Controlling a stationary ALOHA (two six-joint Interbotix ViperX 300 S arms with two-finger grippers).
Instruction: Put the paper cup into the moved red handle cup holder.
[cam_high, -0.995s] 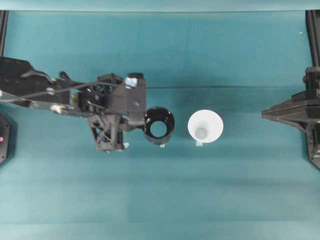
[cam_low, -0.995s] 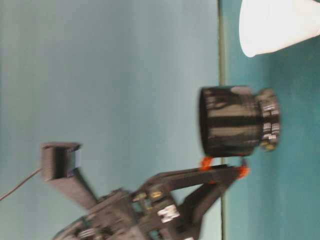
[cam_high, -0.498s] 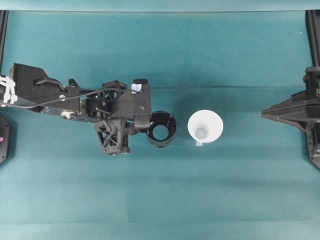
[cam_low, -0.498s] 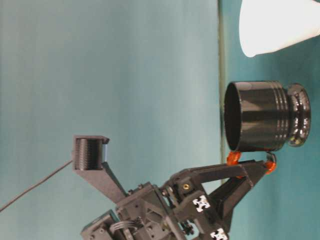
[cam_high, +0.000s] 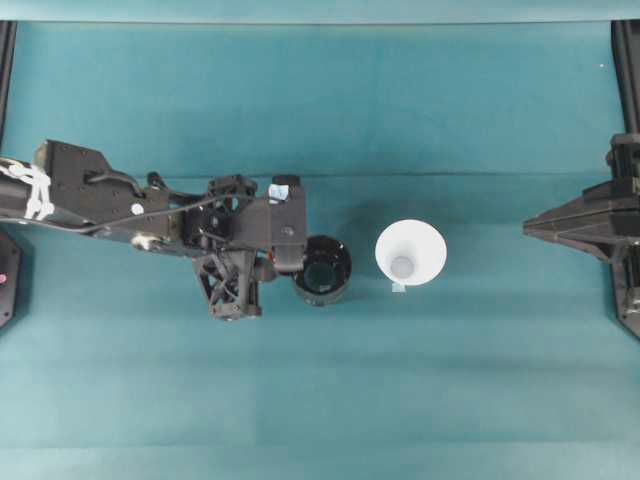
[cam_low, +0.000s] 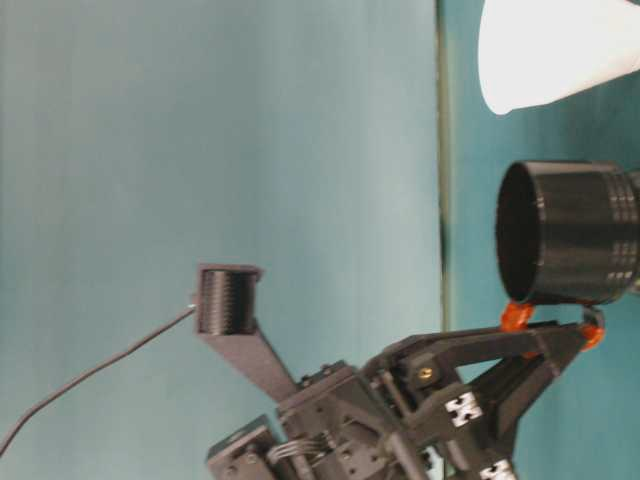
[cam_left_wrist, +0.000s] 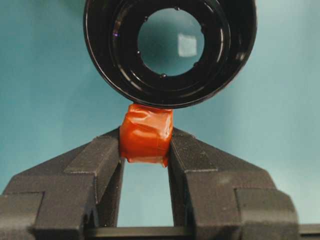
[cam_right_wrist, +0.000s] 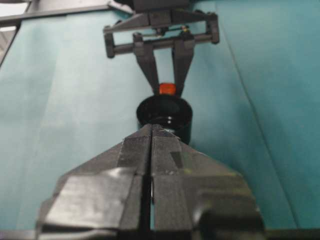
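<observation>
On the plain teal table (cam_high: 330, 400), the left end effector (cam_left_wrist: 146, 150) was clamped on the red handle cup holder (cam_high: 323, 270), the right end effector (cam_right_wrist: 151, 137) pressed together.

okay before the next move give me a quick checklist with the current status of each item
1. Left hand grips the red handle tab of the red handle cup holder: ok, tab pinched between both fingers.
2. Holder set down on the table: cannot tell; the table-level view does not show its base clearly.
3. Holder upright, mouth open upward: ok.
4. Holder inside is free: ok, nothing in it.
5. Paper cup upright, apart from the holder: ok.
6. Right hand ready to take the cup: not ok, it is shut and away from the cup.
</observation>
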